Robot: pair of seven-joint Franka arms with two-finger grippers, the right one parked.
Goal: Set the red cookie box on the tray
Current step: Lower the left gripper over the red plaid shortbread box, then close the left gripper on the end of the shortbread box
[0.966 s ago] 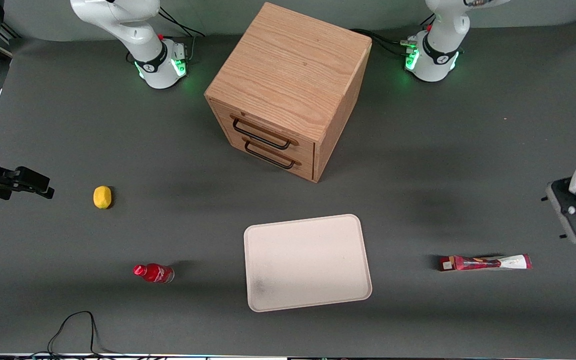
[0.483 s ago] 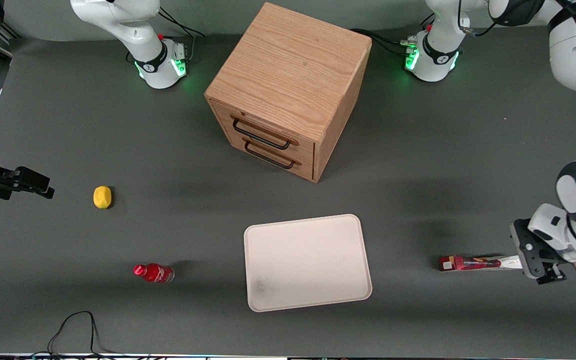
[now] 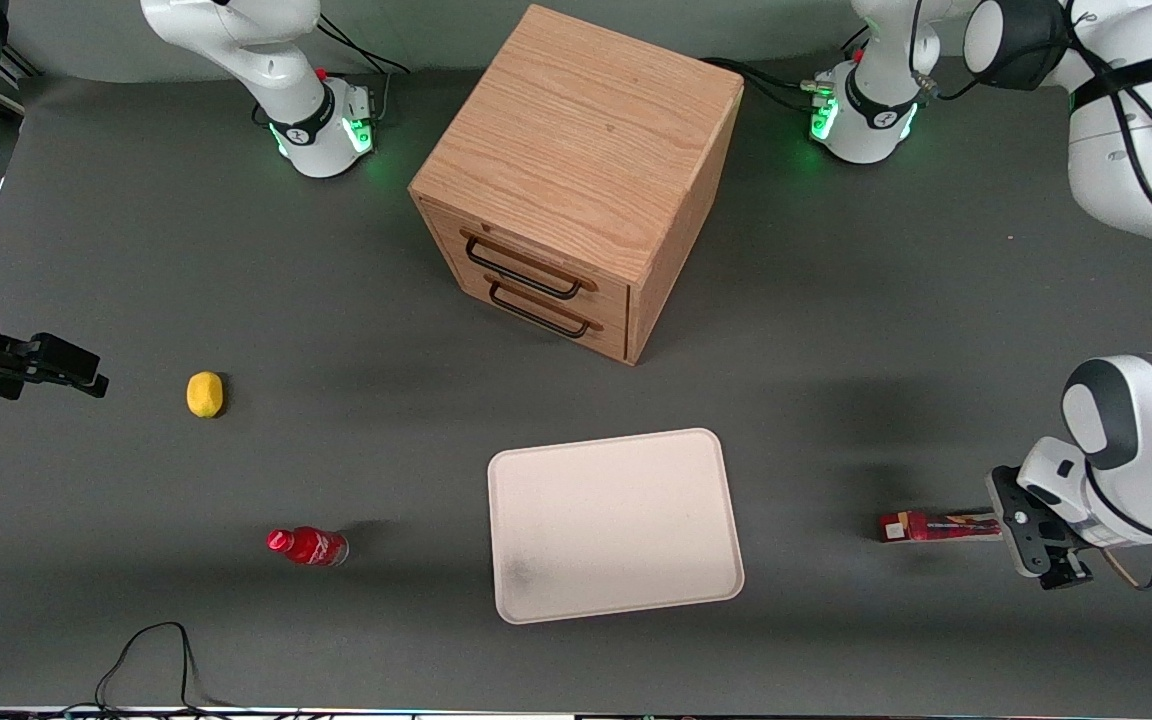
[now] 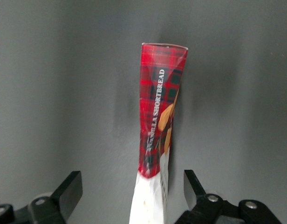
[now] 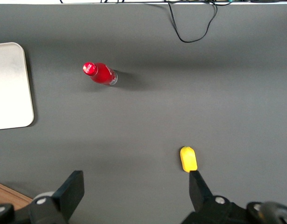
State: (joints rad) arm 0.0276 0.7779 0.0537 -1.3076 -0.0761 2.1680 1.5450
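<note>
Two spread fingers of the gripper (image 4: 133,191) straddle the red cookie box's (image 4: 158,122) white end (well apart from the tray (image 3: 614,525)); gripping so off-centre could let it droop or slip.

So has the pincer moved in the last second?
Yes. The pincer, open, has come in over the red cookie box's white end, closer to the tray.

The red cookie box (image 4: 157,126) carries white capital letters along its length on the red tartan side; the last word reads "SHORTBREAD", the word before it is blurred, approx. "...ILLA". No other text is readable on it. The small red bottle (image 3: 308,546) shows a white mark, too small to read. The pincer (image 4: 133,191) stands open, one finger each side of the box's white end.
</note>
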